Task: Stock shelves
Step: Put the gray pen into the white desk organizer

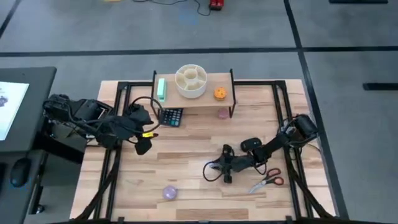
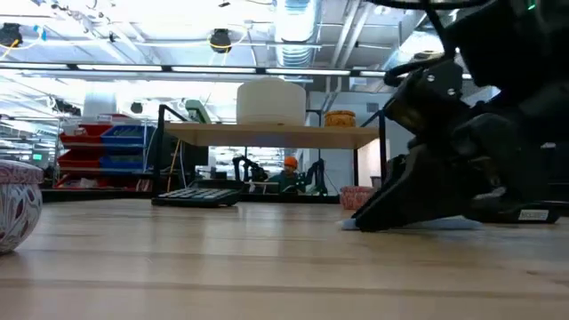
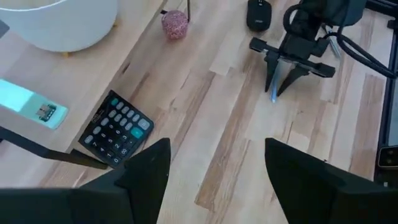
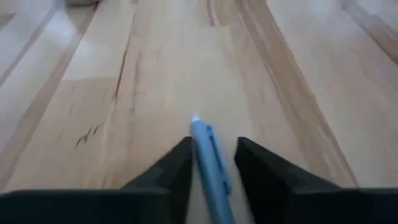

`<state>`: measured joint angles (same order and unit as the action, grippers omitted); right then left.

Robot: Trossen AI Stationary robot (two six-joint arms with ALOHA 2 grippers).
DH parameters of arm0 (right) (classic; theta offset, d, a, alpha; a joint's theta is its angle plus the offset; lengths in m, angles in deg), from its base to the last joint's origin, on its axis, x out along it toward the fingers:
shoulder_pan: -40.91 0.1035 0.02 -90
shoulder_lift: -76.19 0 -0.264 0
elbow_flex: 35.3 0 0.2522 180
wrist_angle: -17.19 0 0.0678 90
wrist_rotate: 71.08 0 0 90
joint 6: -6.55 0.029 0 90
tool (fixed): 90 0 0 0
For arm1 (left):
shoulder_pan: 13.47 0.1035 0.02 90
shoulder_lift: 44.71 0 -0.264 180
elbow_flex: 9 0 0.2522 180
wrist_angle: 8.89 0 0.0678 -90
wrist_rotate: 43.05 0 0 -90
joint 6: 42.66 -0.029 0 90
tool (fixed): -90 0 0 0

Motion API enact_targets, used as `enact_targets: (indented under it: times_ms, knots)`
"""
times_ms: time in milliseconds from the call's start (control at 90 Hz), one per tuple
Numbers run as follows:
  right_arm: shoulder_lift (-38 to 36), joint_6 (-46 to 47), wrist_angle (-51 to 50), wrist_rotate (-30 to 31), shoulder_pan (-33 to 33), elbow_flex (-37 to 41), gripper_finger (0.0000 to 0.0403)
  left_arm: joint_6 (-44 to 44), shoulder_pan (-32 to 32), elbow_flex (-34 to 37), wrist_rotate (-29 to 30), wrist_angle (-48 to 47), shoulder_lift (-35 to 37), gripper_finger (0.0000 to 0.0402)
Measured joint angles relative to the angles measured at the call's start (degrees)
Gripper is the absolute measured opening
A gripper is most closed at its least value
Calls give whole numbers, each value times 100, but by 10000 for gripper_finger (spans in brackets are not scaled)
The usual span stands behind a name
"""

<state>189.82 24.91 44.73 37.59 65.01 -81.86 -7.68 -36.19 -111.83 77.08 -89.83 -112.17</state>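
Observation:
The shelves [image 1: 199, 101] stand at the table's far middle. On their top are a green item [image 1: 161, 89], a white divided bowl [image 1: 191, 81] and an orange item [image 1: 220, 93]. A calculator [image 1: 171, 116] and a pink ball [image 1: 222, 114] lie under them. My right gripper [image 1: 212, 169] is low over the table's middle, open around a blue pen [image 4: 208, 162]. My left gripper [image 3: 217, 180] hovers open over bare wood near the calculator [image 3: 117, 130], holding nothing. My right gripper has the blue pen's barrel [image 4: 211, 171] between its two parted fingers. The pen lies along the fingers, and its tip [image 4: 195, 119] sticks out past the fingertips. The fingers slant down toward the table's left, almost at the tabletop [image 2: 356, 222]. Whether the pen's tip rests on the wood I cannot tell.
Red-handled scissors [image 1: 268, 182] lie near the front right and a black mouse [image 1: 251, 144] lies beside my right arm. A purple patterned ball [image 1: 170, 192] sits at the front left. Bare wood lies between the two grippers.

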Motion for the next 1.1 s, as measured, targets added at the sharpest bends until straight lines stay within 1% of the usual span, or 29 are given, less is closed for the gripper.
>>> enact_targets:
  times_ms: [56, 89, 222, 367, 478, 533, 600, 856, 900, 978, 1100]
  knots:
    - [0, 43, 7, -38, -6, 0, 34, 0, 0, 1, 0, 0, -1, 237]
    - [-13, 69, 7, -47, -21, 2, 24, 2, 0, 1, 0, 0, 0, 237]
    - [-240, 477, -200, -228, -146, 7, 24, -6, 0, 1, -26, 2, 0, 237]
    - [-807, 890, -607, -303, -362, 55, 22, -22, 0, -1, -79, 9, 0, 237]
    - [-1323, 898, -873, -59, -576, 25, 10, -24, 0, -1, -90, 12, -1, 237]
    - [-1597, 896, -885, 78, -674, -47, 7, -24, 0, 0, -94, 12, -1, 237]
    - [-1922, 856, -861, 109, -793, -98, 0, -26, 0, -1, -120, 26, 0, 237]
    - [-2594, 481, -1030, 142, -1052, -129, 2, -28, 0, -1, -138, 19, -2, 237]
    - [-2647, 392, -1203, 22, -1067, -127, 0, -30, 0, -1, -138, 19, -1, 237]
    - [-2715, 320, -1637, -182, -1097, -127, 8, -31, 0, -1, -138, 17, -2, 237]
    - [-2715, -325, -2386, -729, -1119, -127, 41, -33, 0, -1, -141, 17, -1, 237]
